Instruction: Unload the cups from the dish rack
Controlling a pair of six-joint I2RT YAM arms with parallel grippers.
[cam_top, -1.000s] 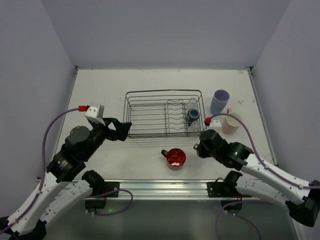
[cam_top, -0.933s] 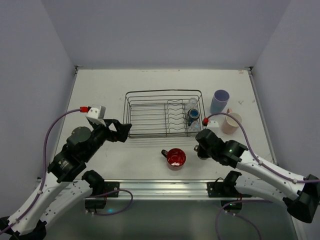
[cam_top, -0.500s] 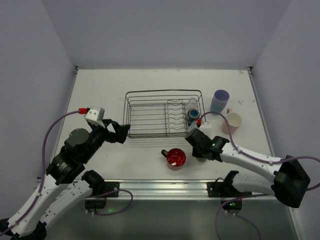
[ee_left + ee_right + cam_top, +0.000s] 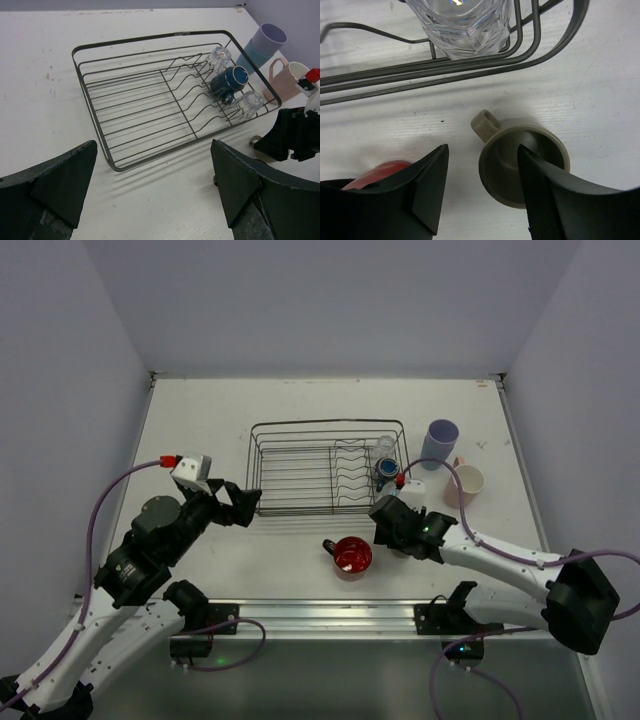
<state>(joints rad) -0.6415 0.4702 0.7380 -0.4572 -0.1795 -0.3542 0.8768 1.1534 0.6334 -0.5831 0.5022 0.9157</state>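
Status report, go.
Left gripper open, hovering by dish rack. Right gripper open over olive cup, upright on table. Blue cup, two clear glasses in rack. Nothing blocking.

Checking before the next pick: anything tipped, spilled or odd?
Nothing stands out. Two glasses and the blue cup stand on end in the rack, which looks like normal stowing. The olive cup stands upright just outside the rack's corner, under the open right hand; the red mug is upright too. No spill or breakage visible.
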